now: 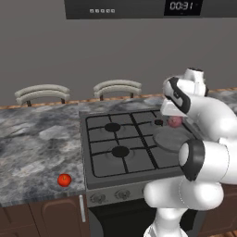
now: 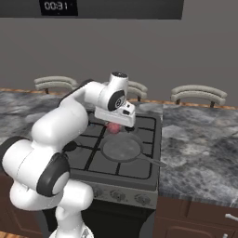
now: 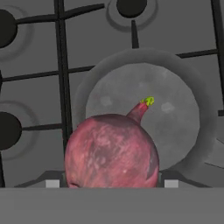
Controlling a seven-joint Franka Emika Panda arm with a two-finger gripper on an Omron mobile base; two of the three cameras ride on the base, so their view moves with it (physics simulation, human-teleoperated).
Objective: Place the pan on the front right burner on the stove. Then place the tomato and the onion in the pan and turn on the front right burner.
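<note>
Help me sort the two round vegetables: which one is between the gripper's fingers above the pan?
The onion, dull pinkish-purple, is in the gripper over the pan. The bright red tomato lies on the counter left of the stove.

Clock display (image 1: 181, 5) on the dark appliance panel (image 1: 139, 11) above the stove (image 1: 134, 143) — pale digits on black, reading 00:31 in the left base view. Same display, same reading, at upper left in the right base view. Row of small pale buttons (image 1: 102, 10) on that panel, left of the clock — marks too small to read. Knobs (image 1: 115, 195) along the stove front carry no legible markings. Nothing else readable: no labels or brands on counter, chairs or cabinets.
</note>
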